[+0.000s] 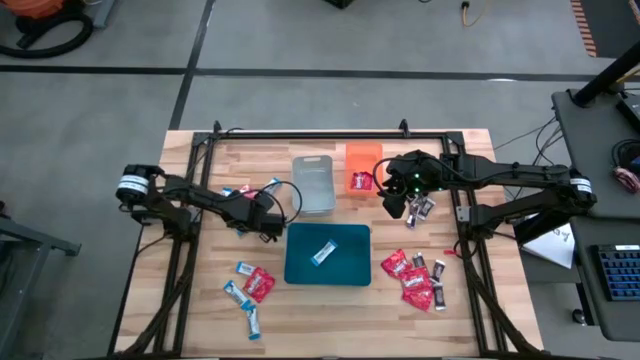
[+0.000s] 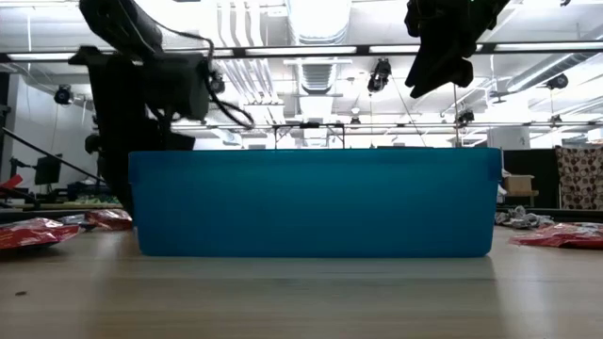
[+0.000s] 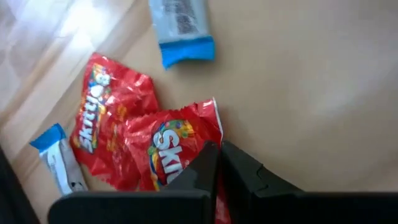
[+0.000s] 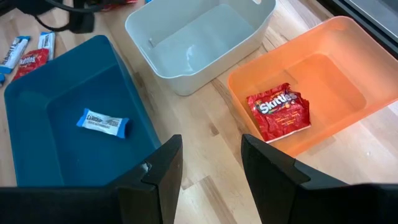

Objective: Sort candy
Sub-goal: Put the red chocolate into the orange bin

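We take the blue tray at the table's middle as our landmark.

Left arm: it reaches in from the table's left edge, stretched low across the wood, and its left gripper sits just off the blue tray's upper-left corner. In its wrist view the fingers are pressed together with no gap between them, tips at the edge of a red packet. We cannot tell whether any wrapper is pinched. A second red packet overlaps it, with blue-and-white bars nearby on the bare wood.

Right arm: it comes in from the right edge, elbow out, wrist raised. The right gripper hangs above the table beyond the blue tray's upper-right corner, just beside the orange tray. Its fingers stand apart and hold nothing.

Candy:
- one blue-and-white bar lies inside the blue tray
- one red packet lies in the orange tray
- the grey tray, behind the blue tray, holds none that we can see
- a loose pile of red packets and dark bars lies right of the blue tray
- a smaller scatter of red packets and blue-and-white bars lies left of it
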Motion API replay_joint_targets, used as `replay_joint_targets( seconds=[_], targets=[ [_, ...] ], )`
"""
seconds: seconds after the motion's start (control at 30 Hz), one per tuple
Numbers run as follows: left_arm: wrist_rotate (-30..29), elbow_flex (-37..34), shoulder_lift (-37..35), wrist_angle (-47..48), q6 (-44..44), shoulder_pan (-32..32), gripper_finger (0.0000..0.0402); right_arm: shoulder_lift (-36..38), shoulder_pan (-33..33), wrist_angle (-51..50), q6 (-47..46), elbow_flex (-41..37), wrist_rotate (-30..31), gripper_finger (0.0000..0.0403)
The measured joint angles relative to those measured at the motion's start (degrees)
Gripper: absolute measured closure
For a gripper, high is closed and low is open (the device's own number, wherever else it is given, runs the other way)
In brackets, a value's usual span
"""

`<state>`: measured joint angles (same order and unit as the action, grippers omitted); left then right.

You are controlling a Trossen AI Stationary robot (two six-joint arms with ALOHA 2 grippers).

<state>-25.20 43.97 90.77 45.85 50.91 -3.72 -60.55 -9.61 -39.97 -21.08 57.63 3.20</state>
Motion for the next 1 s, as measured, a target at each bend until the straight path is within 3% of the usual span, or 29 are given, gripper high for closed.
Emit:
replay_joint_targets(
  seconds=[0.17,0.33,0.43,0.67,0.8,1.0],
  targets=[
    [5.76,0.00,-6.19,0.95,-5.64,-0.23,0.0401,0.00,0.00,0.00,0.00,0.00,0.00,0.0248],
    [6.31,0.04,-13.62,3.40,-6.58,0.31,0.0398,0.00,0.00,0.04,0.02,-0.02,0.02,0.0248],
    [7.13,0.04,-18.24,5.33,-6.71,0.93,0.0375,0.00,0.00,0.23,0.04,-0.02,1.01,0.0248],
    [7.29,-3.58,-23.22,4.21,-7.11,1.17,0.0251,-0.42,0.00,1.36,0.04,-0.04,1.49,0.0248],
    [7.92,-8.33,-23.24,3.07,-1.82,1.17,0.0173,-0.93,0.00,1.36,0.14,-0.04,1.46,0.0248],
    [8.03,-10.75,-22.00,-2.08,0.60,1.19,0.0106,-1.51,0.00,1.96,0.70,-0.04,1.43,0.0248]
  ],
)
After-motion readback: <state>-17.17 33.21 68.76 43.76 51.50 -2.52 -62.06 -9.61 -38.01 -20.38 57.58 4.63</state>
